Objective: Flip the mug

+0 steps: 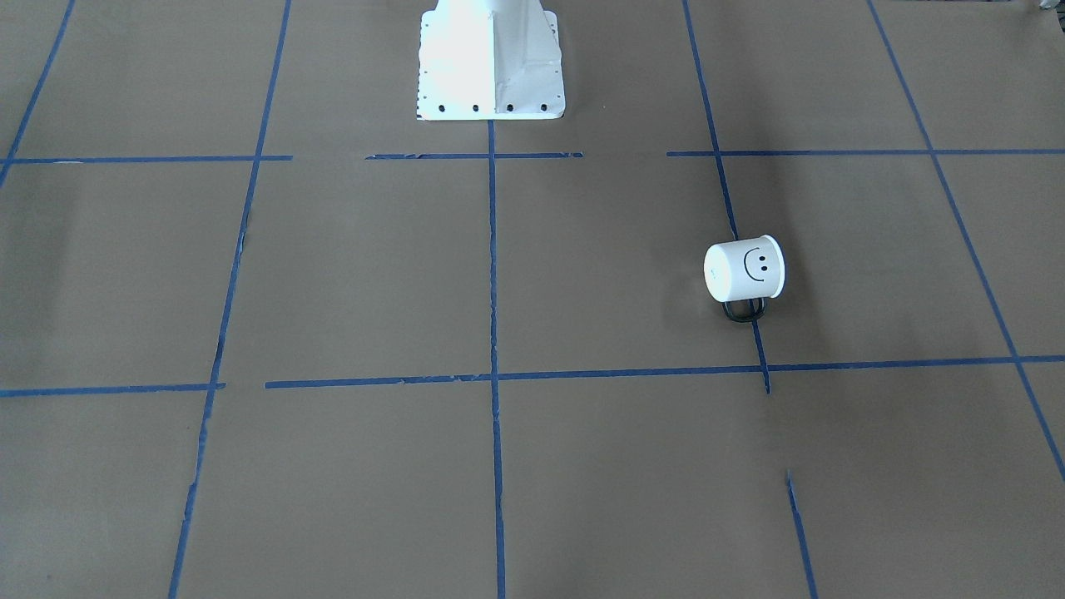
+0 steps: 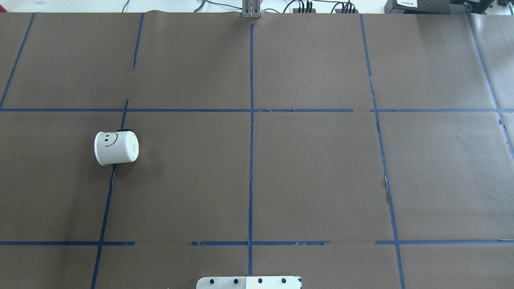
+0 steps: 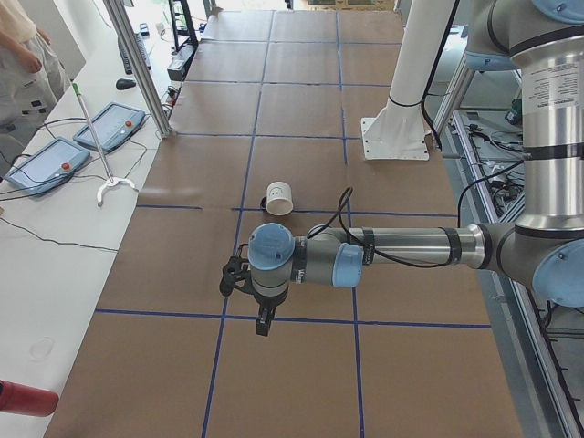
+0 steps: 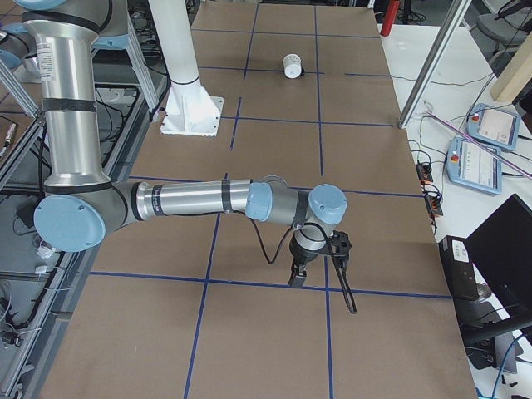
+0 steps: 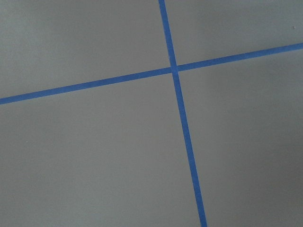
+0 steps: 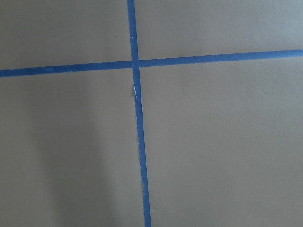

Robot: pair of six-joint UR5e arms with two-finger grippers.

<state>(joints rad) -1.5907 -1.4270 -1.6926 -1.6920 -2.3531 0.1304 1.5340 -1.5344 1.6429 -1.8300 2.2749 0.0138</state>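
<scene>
The mug (image 2: 116, 147) lies tipped on its side on the table's (image 2: 313, 172) left half, untouched — the flip seems unstarted, so the nearer left gripper (image 3: 263, 321), its opening impossible to tell like that of the right gripper (image 4: 297, 276), must first reach it.

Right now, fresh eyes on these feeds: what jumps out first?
First the white smiley-face mug, lying on its side across a blue tape line on the robot's left half of the brown paper table. Then the two arms stretched out low near the table's ends, left pincer and right pincer pointing down, both well apart from the mug. Whether either is open cannot be told.
</scene>
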